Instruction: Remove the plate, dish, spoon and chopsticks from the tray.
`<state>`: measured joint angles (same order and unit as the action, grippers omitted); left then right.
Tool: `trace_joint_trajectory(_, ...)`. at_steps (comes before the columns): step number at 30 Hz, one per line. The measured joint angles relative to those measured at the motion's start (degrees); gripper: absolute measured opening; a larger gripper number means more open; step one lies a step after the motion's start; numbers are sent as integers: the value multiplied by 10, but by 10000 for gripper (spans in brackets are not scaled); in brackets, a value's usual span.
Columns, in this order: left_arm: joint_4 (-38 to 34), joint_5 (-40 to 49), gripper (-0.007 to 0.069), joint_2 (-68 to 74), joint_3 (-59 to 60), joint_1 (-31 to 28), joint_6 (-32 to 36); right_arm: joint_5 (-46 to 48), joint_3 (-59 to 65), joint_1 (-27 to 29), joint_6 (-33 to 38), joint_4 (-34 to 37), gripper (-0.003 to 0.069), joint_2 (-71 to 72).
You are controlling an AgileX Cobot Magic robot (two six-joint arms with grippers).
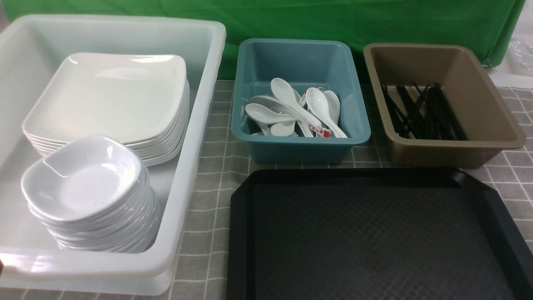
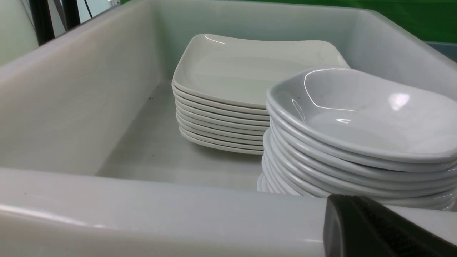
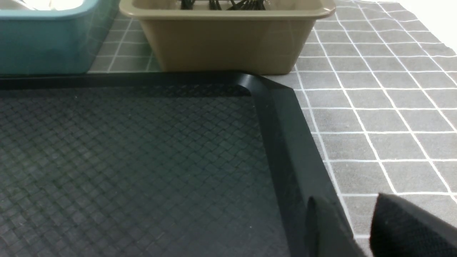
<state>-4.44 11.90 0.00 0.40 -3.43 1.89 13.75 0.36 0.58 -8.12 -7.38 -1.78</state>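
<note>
Writing: red marks show on a few spoon handles in the teal bin; too small to read.
Tray: black, textured, clipped corners, low rim; sits on the grey checked tabletop, near edge cut off by the frame.
Plate: glossy white, square with rounded corners; tops a stack in the white tub.
Dishes: small deep white stack, just beside the plates in the same tub.
Spoons: white, piled in the teal bin.
Chopsticks: thin black sticks in the brown bin.
Left hand: only a dark edge visible at the tub rim; clenched, nothing held.
Right hand: two dark fingers part-visible over the tray's rim, a gap between them; nothing is gripped.
</note>
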Motion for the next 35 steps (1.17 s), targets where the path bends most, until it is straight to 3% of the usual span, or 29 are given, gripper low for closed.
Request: trace_joint_trajectory(35,0,0,3,0,0,0,7,0,0,0,0,0,238,0)
